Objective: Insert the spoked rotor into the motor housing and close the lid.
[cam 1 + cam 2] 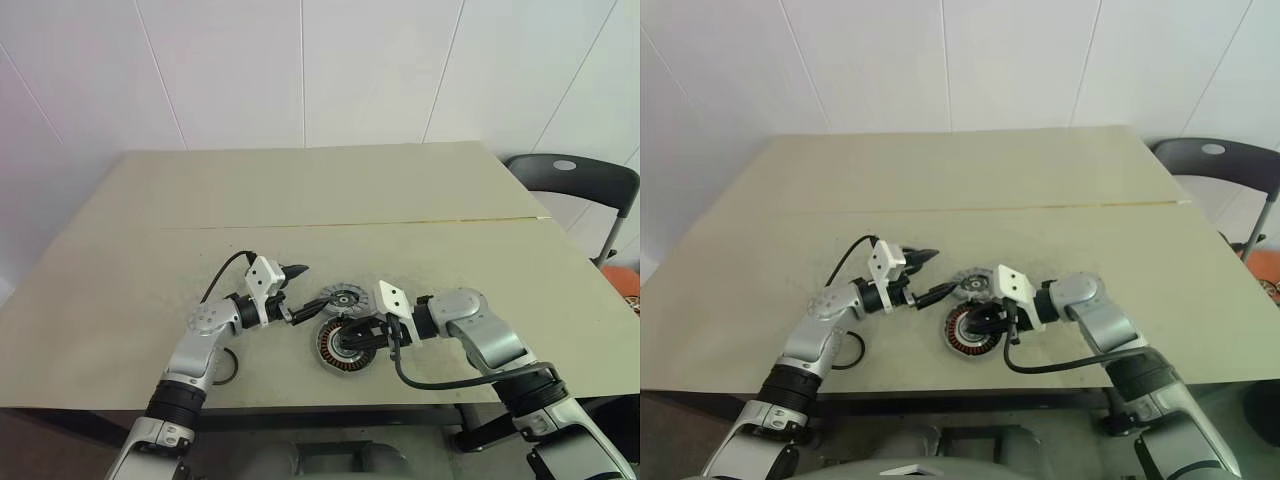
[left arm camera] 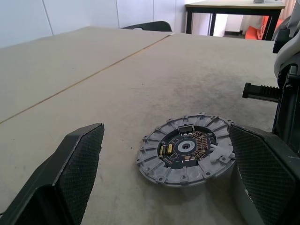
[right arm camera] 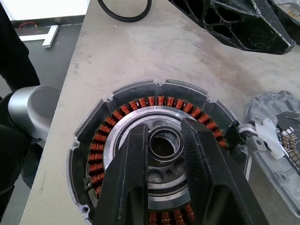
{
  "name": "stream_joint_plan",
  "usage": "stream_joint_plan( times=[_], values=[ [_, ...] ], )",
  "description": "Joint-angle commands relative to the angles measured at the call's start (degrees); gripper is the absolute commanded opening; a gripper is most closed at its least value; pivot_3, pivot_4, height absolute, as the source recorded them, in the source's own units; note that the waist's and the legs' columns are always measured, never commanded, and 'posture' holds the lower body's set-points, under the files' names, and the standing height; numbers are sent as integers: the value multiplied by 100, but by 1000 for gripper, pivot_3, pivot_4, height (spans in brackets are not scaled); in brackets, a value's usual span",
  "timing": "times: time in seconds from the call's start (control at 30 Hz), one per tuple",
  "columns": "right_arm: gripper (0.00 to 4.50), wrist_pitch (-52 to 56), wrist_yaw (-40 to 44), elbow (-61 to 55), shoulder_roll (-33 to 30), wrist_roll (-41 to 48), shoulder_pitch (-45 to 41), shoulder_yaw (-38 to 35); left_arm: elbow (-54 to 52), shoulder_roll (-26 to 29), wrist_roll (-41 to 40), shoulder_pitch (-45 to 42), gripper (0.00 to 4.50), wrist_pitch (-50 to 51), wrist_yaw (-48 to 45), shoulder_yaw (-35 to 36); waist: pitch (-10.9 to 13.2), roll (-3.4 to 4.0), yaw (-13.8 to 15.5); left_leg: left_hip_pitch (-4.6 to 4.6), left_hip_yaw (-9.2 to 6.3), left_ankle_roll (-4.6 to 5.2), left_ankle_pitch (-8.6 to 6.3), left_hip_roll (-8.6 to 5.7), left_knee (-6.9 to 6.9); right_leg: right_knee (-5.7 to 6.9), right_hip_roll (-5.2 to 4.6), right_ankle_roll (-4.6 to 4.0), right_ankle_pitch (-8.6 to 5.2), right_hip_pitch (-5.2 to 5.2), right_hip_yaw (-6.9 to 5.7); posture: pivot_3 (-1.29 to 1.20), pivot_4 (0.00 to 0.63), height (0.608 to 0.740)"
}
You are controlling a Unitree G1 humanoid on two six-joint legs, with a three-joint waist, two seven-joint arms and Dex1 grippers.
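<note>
Holding right gripper (image 3: 161, 154), fingers narrowly parted, closed on motor housing (image 3: 117, 117) hub on table (image 1: 450, 250); keeping left gripper (image 2: 164, 154) wide around lid (image 2: 185, 150) just beside, centring before closing evenly.

Bright even indoor light, soft faint shadows, sharp focus, no glare
</note>
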Motion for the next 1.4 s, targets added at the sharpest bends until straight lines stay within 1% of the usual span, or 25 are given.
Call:
stream_joint_plan(
  times=[0.03, 0.23, 0.3, 0.37, 0.47, 0.53, 0.8, 0.83, 0.87, 0.93, 1.17, 1.2, 1.4],
  values=[
    [678, 17, -2, -96, 68, 76, -93, -55, -152, 10, 26, -153, 4500, -72, 3, -4, 0, 0, 0, 0, 0, 0, 0, 0, 0, 0, 0, 0, 0, 0, 0, 0, 0, 740],
    [678, 136, 49, -103, 58, 113, -77, -60, -140, 8, 44, -154, 4500, -73, 1, -2, 0, 0, 0, 0, 0, 0, 0, 0, 0, 0, 0, 0, 0, 0, 0, 0, 0, 740],
    [1428, 158, 58, -97, 51, 121, -74, -71, -139, 6, 49, -152, 4500, -71, 3, -1, 0, 0, 0, 0, 0, 0, 0, 0, 0, 0, 0, 0, 0, 0, 0, 0, 0, 740],
    [1959, 136, 56, -63, 43, 92, -80, -72, -137, 5, 55, -150, 4500, -72, 7, 1, 0, 0, 0, 0, 0, 0, 0, 0, 0, 0, 0, 0, 0, 0, 0, 0, 0, 740],
    [2977, 60, 20, 26, 44, 17, -105, -68, -135, 3, 64, -149, 4500, -71, 10, 4, -1, 0, 0, 1, 0, 0, 0, 0, 0, 0, 0, 0, 0, 1, 0, 0, 0, 740],
    [3567, 1, -2, 100, 67, 19, -130, -99, -129, -2, 71, -152, 4500, -70, 10, 7, -1, 0, 0, 2, 0, 0, 0, 0, 1, 1, 0, 0, 0, 1, 0, 0, 0, 740],
    [3567, -126, -276, 337, 293, 87, -226, -299, -71, -52, 100, -180, 4500, -78, 8, -29, -1, 0, -3, 7, 0, 0, 0, 0, 6, 5, 0, -1, 0, 6, 0, 0, 0, 740],
    [3179, -132, -292, 349, 303, 86, -230, -307, -71, -58, 103, -178, 4500, -78, 6, -31, -1, 0, -6, 7, 0, 0, 0, 0, 6, 5, 0, -1, 1, 6, 0, 0, 0, 740],
    [3001, -134, -296, 352, 306, 88, -230, -312, -69, -61, 105, -178, 4500, -78, 3, -31, -1, 0, -6, 7, 0, -1, 0, 0, 6, 6, 0, -1, 1, 6, 0, 0, 0, 740],
    [2404, -138, -293, 343, 301, 90, -222, -314, -74, -63, 104, -173, 4500, -77, 4, -38, -1, 1, -3, 7, 0, 0, 1, 0, 7, 7, 0, -2, 1, 5, 0, 0, 0, 740],
    [188, -130, -283, 338, 260, 99, -215, -305, -47, -74, 116, -186, 4500, -72, 3, -58, -2, 1, -3, 8, 1, -1, 0, 0, 8, 7, 1, -2, 1, 7, 0, 0, 0, 740],
    [46, -127, -276, 337, 251, 92, -211, -301, -45, -77, 116, -188, 4500, -71, 3, -59, -2, 1, -3, 8, 0, -1, 0, 0, 7, 7, 1, -2, 1, 7, 0, 0, 0, 740],
    [46, -65, -182, 290, 134, 55, -146, -234, -29, -83, 124, -189, 4500, -71, 7, -66, -2, 1, -3, 8, 1, 0, 1, 0, 9, 7, 1, -2, 1, 7, 0, 0, 0, 740]
  ],
)
